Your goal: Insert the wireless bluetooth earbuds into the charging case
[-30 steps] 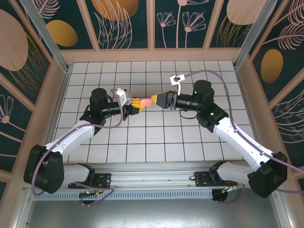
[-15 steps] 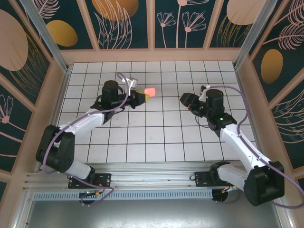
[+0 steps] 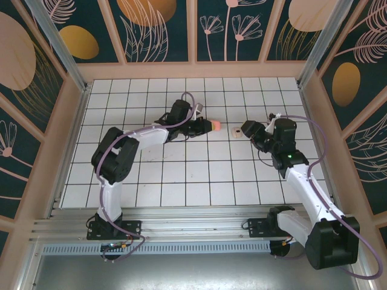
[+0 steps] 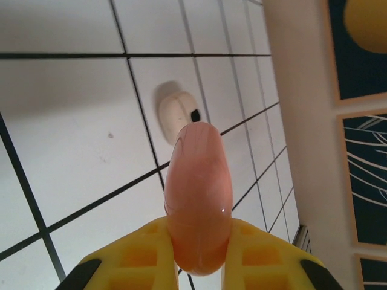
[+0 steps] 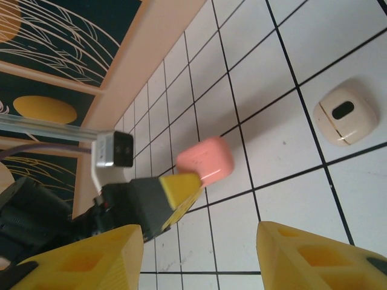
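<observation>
Earbud (image 3: 236, 130), pale with a dark oval spot, lies loose on the tiled worktop (image 3: 181, 181) between the arms; left tool (image 3: 207, 125) pinches the salmon-pink case (image 3: 214, 125) near it; right tool (image 3: 249, 130) spread, empty. Judgement: nothing inserted yet, whole insertion remains

Bright even light; soft shadows; glare speck on charging case (image 4: 198, 193).

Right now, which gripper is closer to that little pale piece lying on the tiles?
Right. Seen from above, the right gripper, open, sits just right of the pale piece; the left gripper, shut on the pink case, is farther off to its left.
</observation>
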`<action>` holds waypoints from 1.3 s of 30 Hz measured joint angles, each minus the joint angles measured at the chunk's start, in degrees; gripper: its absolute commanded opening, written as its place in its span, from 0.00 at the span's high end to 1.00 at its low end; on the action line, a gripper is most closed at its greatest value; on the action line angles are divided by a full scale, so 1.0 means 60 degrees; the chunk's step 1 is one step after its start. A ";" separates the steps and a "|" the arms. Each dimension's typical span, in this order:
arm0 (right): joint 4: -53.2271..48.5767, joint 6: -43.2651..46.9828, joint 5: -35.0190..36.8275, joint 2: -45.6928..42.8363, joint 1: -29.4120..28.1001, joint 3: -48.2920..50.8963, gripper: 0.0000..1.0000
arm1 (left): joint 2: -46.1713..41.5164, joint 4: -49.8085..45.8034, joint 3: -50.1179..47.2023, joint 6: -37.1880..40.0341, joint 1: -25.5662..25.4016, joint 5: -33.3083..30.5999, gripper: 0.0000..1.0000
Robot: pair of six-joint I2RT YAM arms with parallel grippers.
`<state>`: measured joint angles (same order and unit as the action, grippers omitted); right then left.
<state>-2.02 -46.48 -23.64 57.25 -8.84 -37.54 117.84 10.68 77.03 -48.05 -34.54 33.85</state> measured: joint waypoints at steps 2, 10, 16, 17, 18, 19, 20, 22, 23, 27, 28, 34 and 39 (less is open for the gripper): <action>0.0047 -0.0004 -0.0113 0.0000 0.0098 0.0157 0.47 | 0.0361 -0.0186 0.0357 -0.0259 -0.0091 -0.0018 0.89; 0.0146 -0.0022 -0.0572 0.0000 0.0725 0.0412 0.47 | 0.1257 -0.0758 0.1432 -0.0958 -0.0310 -0.0015 0.86; 0.0321 0.0007 -0.0834 0.0000 0.1147 0.0430 0.47 | 0.1752 -0.0973 0.1800 -0.1344 -0.0317 -0.0058 0.85; 0.0339 0.0007 -0.0874 0.0000 0.1195 0.0441 0.47 | 0.1810 -0.1027 0.1800 -0.1402 -0.0317 -0.0091 0.84; 0.0364 0.0004 -0.0922 0.0000 0.1239 0.0463 0.47 | 0.1865 -0.1064 0.1800 -0.1453 -0.0317 -0.0131 0.84; 0.0364 0.0007 -0.0969 0.0000 0.1260 0.0474 0.47 | 0.1916 -0.1100 0.1810 -0.1515 -0.0317 -0.0160 0.84; 0.0368 0.0007 -0.1013 0.0000 0.1293 0.0503 0.47 | 0.1993 -0.1137 0.1847 -0.1548 -0.0317 -0.0168 0.83; 0.0372 0.0007 -0.1082 -0.0025 0.1330 0.0586 0.47 | 0.2167 -0.1209 0.1993 -0.1614 -0.0321 -0.0189 0.80; 0.0361 0.0007 -0.1111 -0.0040 0.1344 0.0623 0.47 | 0.2266 -0.1239 0.2098 -0.1621 -0.0317 -0.0189 0.77; 0.0361 0.0007 -0.1290 -0.0113 0.1446 0.0663 0.47 | 0.2342 -0.1366 0.2350 -0.1727 -0.0321 -0.0273 0.67; 0.0357 0.0007 -0.1330 -0.0138 0.1472 0.0663 0.47 | 0.2342 -0.1410 0.2379 -0.1719 -0.0321 -0.0299 0.65; 0.0364 0.0015 -0.1588 -0.0153 0.1661 0.0663 0.47 | 0.2335 -0.2044 0.2415 -0.1643 -0.0321 -0.0579 0.59; 0.0364 0.0120 -0.1759 -0.0153 0.1727 0.0663 0.47 | 0.2044 -0.2929 0.2419 -0.1239 -0.0321 -0.1075 0.50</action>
<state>0.16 -45.76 -34.20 56.34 1.52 -33.56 130.10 -6.90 91.55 -55.48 -36.47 27.40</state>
